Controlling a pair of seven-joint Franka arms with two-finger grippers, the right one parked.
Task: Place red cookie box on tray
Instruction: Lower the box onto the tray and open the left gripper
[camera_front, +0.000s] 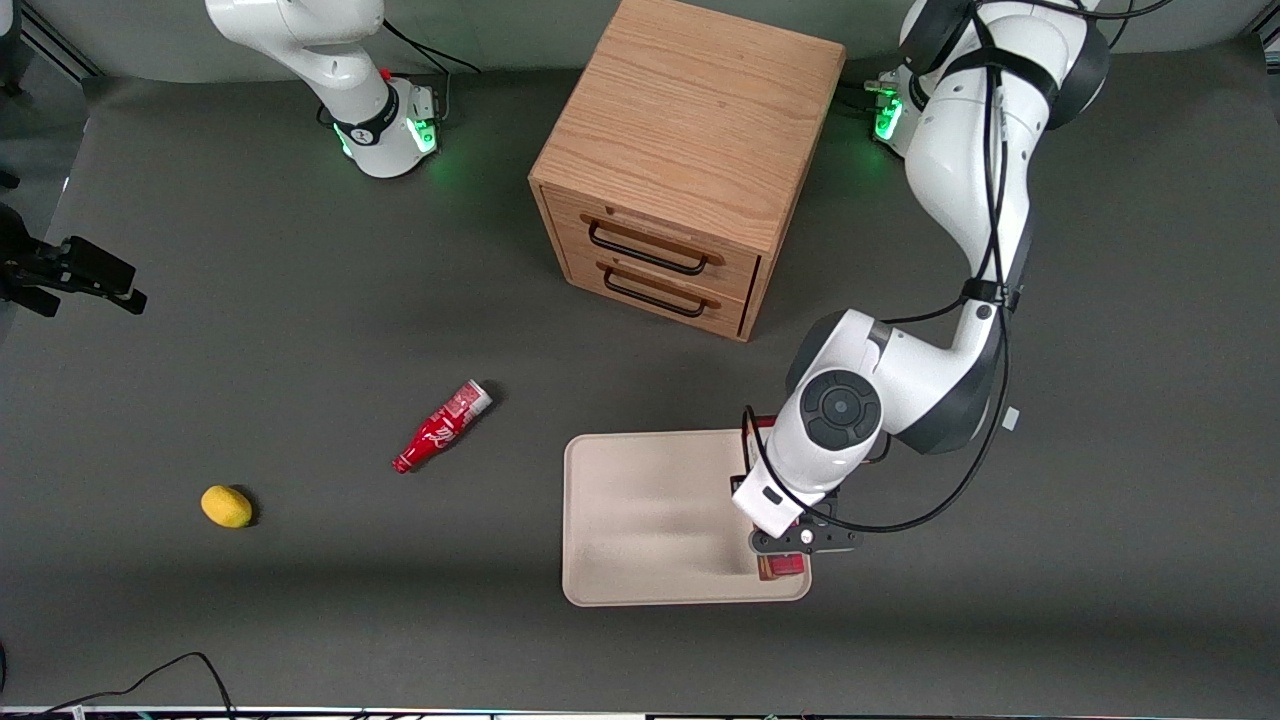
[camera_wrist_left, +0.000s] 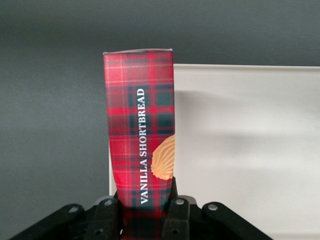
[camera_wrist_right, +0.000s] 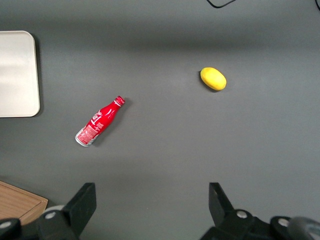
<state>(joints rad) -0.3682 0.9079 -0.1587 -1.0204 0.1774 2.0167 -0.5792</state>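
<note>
My left gripper (camera_front: 790, 545) is shut on the red cookie box (camera_wrist_left: 141, 125), a tartan carton printed "VANILLA SHORTBREAD" with a golden cookie picture. The black fingers (camera_wrist_left: 176, 212) clamp its two long sides near the middle. The box runs along the tray's edge that lies toward the working arm's end, over the rim, with its long side partly past the edge. In the front view only the box's end (camera_front: 778, 567) and a sliver by the wrist show; the arm hides the rest. The beige tray (camera_front: 640, 510) lies flat on the grey table. Whether the box touches the tray (camera_wrist_left: 250, 150) I cannot tell.
A wooden two-drawer cabinet (camera_front: 690, 150) stands farther from the front camera than the tray. A small red bottle (camera_front: 440, 427) lies on its side toward the parked arm's end, and a yellow lemon (camera_front: 226, 506) lies still nearer that end.
</note>
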